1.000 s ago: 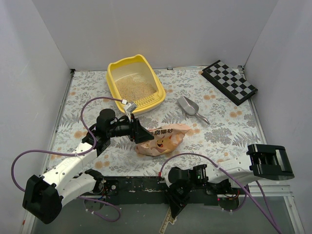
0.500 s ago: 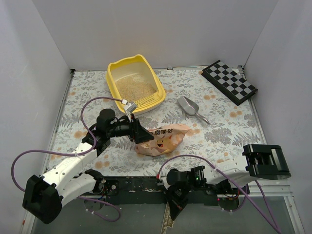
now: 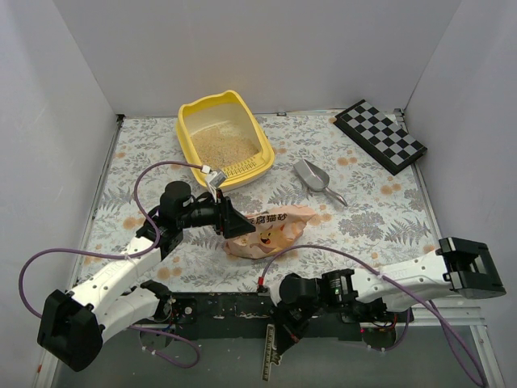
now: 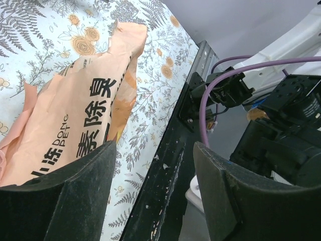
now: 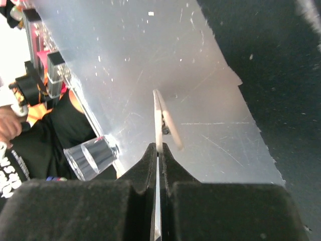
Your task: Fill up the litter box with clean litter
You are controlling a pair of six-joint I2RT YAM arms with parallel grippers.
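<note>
Left gripper [image 3: 237, 224] stands with its jaws apart and nothing clamped between them, its tip right at the crinkled orange-pink bag [image 3: 271, 229]. In the left wrist view the gripper [image 4: 153, 150] shows a wide gap, and the bag [image 4: 75, 120] lies just past one finger [image 4: 75, 196]; whether they touch cannot be told. Right gripper [image 3: 279, 335] hangs off the near edge of the table [image 3: 363, 206], well apart from the left one, and is closed tight [image 5: 159, 153] on a thin pale strip [image 5: 160, 113].

Beyond the left gripper, farther from the arm bases, sits the litter box [image 3: 185, 137]: a yellow rectangular tray with rounded corners, two ear-like bumps on its far rim and a slotted ledge at the end nearest the gripper. Inside it, the clean litter [image 3: 220, 145], fine pale beige grains, covers most of the floor.

A silver metal scoop [image 3: 311, 175] lies on the table to the right of the left gripper and beyond the bag, with nothing visible in its bowl. A checkered board [image 3: 380, 136] rests at the far right corner.
</note>
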